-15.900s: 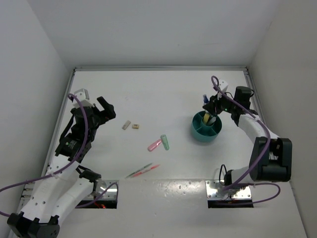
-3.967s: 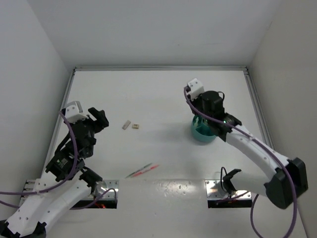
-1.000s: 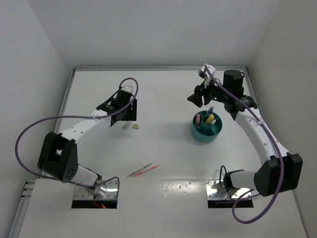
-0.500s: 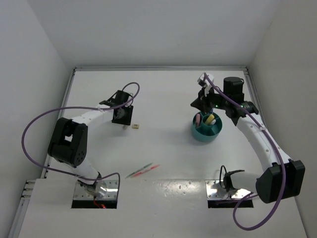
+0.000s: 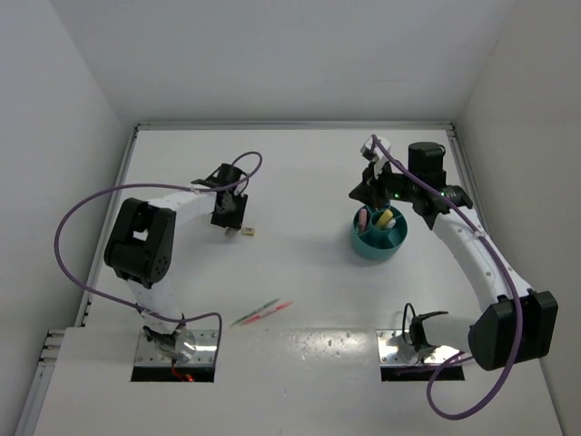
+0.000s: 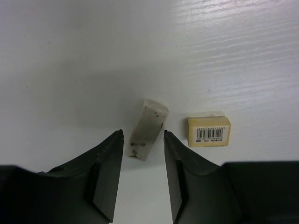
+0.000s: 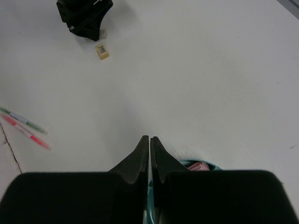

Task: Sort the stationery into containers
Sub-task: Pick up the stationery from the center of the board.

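A scuffed beige block [image 6: 148, 128] lies tilted on the table, its near end between the fingertips of my left gripper [image 6: 143, 135]. The jaws are open and narrow, with thin gaps on both sides of the block. A second beige block [image 6: 209, 132] with a barcode lies just to its right and also shows in the top view [image 5: 248, 232]. The left gripper [image 5: 227, 221] points down over them. My right gripper [image 7: 149, 138] is shut on nothing, well above the teal cup's rim [image 7: 187, 162]. The cup [image 5: 363, 241] holds pink and yellow markers. Thin pink and green pens [image 5: 260, 312] lie near the front.
The side walls and back rail bound the white table. Both arm base plates sit at the near edge. The left arm's purple cable [image 5: 68, 227] loops wide over the left side. The pens [image 7: 23, 125] are far from both grippers.
The left gripper has narrowed its jaws around the scuffed block and its arm has folded closer in. The right gripper has shut and stayed beside the cup.
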Available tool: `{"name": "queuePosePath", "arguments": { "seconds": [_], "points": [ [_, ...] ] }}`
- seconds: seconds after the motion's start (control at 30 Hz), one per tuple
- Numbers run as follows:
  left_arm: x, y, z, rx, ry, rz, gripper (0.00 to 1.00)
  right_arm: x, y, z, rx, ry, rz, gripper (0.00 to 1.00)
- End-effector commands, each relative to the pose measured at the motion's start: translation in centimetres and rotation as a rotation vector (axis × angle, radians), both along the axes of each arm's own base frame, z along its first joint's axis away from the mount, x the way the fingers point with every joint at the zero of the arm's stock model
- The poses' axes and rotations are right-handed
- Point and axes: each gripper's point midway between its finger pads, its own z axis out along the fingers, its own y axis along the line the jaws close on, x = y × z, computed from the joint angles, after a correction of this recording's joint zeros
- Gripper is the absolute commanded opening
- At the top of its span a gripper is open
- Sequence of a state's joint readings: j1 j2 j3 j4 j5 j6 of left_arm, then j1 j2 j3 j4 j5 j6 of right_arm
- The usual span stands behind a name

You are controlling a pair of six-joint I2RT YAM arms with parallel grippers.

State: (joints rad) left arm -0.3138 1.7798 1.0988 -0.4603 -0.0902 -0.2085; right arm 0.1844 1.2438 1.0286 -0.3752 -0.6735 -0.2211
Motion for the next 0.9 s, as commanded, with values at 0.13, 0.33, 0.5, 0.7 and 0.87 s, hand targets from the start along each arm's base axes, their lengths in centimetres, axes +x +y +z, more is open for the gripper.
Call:
{"name": "queuePosePath", "arguments": {
  "seconds": [0.13, 0.33, 0.5, 0.7, 0.87],
  "points": [
    [1.9, 0.4, 0.1, 0.011, -0.016, 0.006, 0.45, 0.3, 0.0, 0.9, 0.015, -0.034, 0.023, 0.04],
    [2.3, 0.3, -0.1, 0.011, -0.016, 0.006, 0.44, 0.3, 0.0, 0.9, 0.015, -0.034, 0.023, 0.05],
    [3.0, -0.3, -0.4, -0.005, -0.010, -0.002, 0.44, 0.3, 0.0, 0.9, 0.015, -0.034, 0.023, 0.05],
    [3.1, -0.5, -0.9, -0.008, 0.009, -0.005, 0.37, 0.3, 0.0, 0.9, 0.015, -0.034, 0.023, 0.05],
    [3.0, -0.5, -0.6, -0.008, 0.008, -0.005, 0.21, 0.3, 0.0, 0.9, 0.015, -0.034, 0.023, 0.05]
  ]
}}
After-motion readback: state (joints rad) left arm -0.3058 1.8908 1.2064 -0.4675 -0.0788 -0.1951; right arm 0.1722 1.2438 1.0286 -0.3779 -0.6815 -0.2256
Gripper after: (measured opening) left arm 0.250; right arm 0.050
